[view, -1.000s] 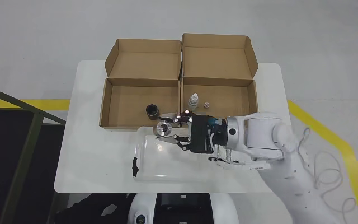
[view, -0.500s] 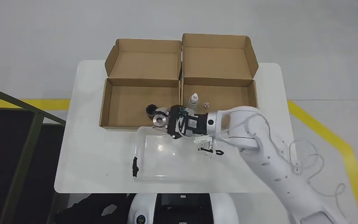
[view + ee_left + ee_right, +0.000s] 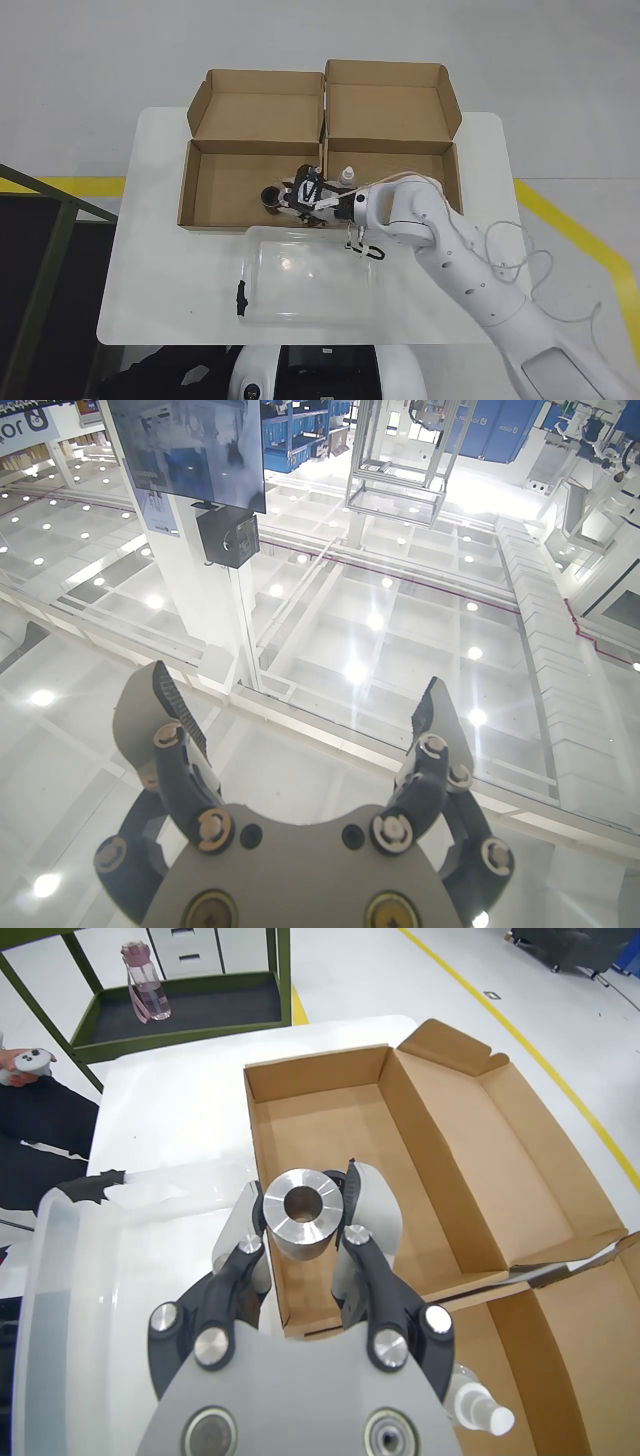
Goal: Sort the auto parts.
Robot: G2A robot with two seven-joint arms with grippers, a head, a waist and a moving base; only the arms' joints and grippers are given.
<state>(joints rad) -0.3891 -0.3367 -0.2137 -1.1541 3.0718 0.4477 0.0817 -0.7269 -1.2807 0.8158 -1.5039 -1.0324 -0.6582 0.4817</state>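
The right gripper's (image 3: 303, 1200) fingers (image 3: 372, 1208) are clamped on the sides of a short silver metal cylinder with a bored centre (image 3: 302, 1223). Its bored end faces up toward the wrist camera, so its axis looks close to upright and runs across the fingers, not along them.

In the top view this grip sits at the centre of the frame, over the lower right corner of the left open brown cardboard box (image 3: 215, 190). The cylinder hangs above the box floor, not resting on it. Just to the left of the fingers a black ring-shaped part (image 3: 270, 197) lies on that floor, very close to the cylinder. A straight drop could land on it or knock it.

The box's front wall is just below the gripper in the top view, and the shared wall with the right open cardboard box (image 3: 420, 180) is just to the right. Bare floor opens toward the left and upper part of the box, which seems the safer place to release.

The right box holds a small white spray bottle (image 3: 345, 178) and a tiny metal piece (image 3: 368, 185) near its lower left corner. Below both boxes a clear plastic bin (image 3: 250, 300) stands on the white tabletop (image 3: 160, 200).

The left gripper (image 3: 300, 705) points up at the ceiling, its fingers (image 3: 172, 700) apart and holding nothing. The right arm is therefore the one placed to act.
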